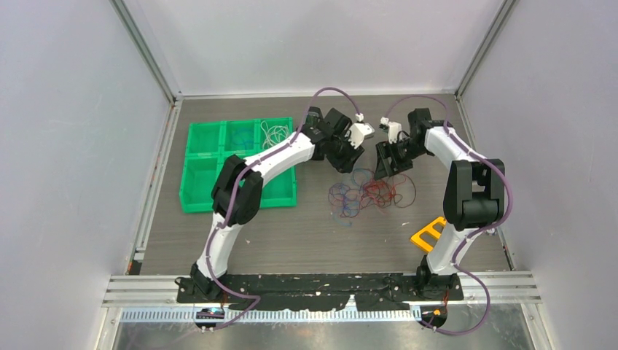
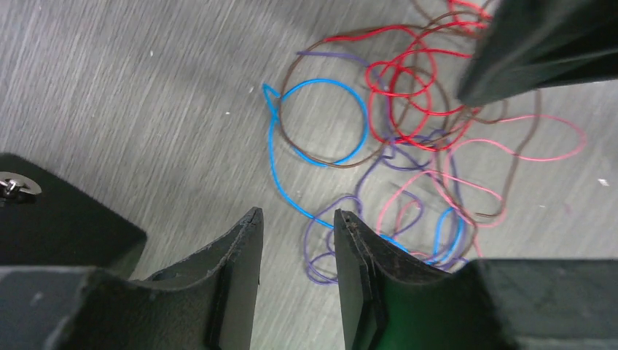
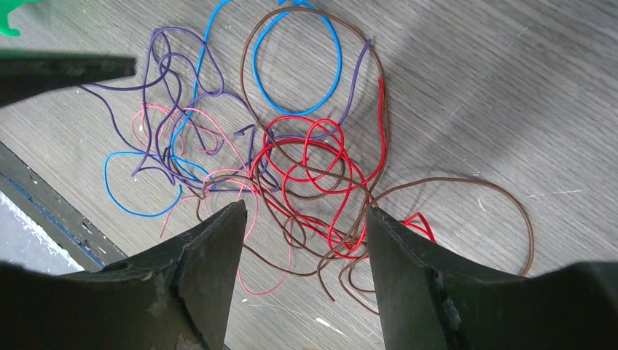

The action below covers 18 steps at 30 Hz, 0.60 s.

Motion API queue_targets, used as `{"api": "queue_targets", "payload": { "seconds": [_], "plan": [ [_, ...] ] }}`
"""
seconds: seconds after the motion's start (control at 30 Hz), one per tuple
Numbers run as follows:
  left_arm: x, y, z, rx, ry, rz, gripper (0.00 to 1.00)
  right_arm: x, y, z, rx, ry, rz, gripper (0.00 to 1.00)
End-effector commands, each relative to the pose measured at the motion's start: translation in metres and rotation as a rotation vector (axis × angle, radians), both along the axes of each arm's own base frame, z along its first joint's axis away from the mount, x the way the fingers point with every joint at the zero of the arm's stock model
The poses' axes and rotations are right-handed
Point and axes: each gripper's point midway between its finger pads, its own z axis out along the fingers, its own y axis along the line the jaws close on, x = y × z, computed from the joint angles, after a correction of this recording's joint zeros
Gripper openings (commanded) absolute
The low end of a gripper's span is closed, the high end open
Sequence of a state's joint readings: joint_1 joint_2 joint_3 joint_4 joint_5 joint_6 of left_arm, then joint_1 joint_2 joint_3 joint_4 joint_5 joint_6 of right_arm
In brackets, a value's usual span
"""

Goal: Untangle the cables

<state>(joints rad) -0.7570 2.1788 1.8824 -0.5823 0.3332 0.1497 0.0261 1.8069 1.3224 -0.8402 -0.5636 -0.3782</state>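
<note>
You look into a robot lab cell. Plain white walls in an aluminium frame close in a grey table, two arms are bolted to a black plate at its near edge, and a green sorting tray lies on it.

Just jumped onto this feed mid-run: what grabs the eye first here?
A tangle of cables, red, blue, purple, pink and brown, lies mid-table. Both arms lean over it: the left end effector and the right end effector hang over the loops, jaws apart. A green compartment tray sits at the left, with a pale wire coil in its back right cell.
</note>
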Motion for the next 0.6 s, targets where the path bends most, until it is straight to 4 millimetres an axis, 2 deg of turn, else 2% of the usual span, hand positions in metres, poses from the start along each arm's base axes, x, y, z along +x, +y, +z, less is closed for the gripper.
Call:
{"api": "queue_targets", "payload": {
  "seconds": [0.0,0.13,0.27,0.3,0.57],
  "plan": [
    [0.017,0.004,-0.017,0.065,-0.047,0.029,0.41,-0.001,-0.001,0.011,0.016,-0.03,-0.026,0.67],
    [0.018,0.0,-0.028,0.103,-0.057,0.016,0.41,-0.008,-0.004,0.011,0.0,-0.033,-0.027,0.67],
    [0.027,0.0,-0.041,0.187,-0.033,0.051,0.43,-0.01,-0.025,0.013,-0.01,-0.024,-0.067,0.67],
    [0.032,-0.003,-0.037,0.194,-0.034,0.054,0.42,-0.01,-0.027,0.013,-0.009,-0.021,-0.07,0.67],
    [0.021,0.001,-0.051,0.253,-0.004,0.058,0.28,-0.011,-0.051,0.013,-0.032,-0.015,-0.1,0.67]
  ]
}}
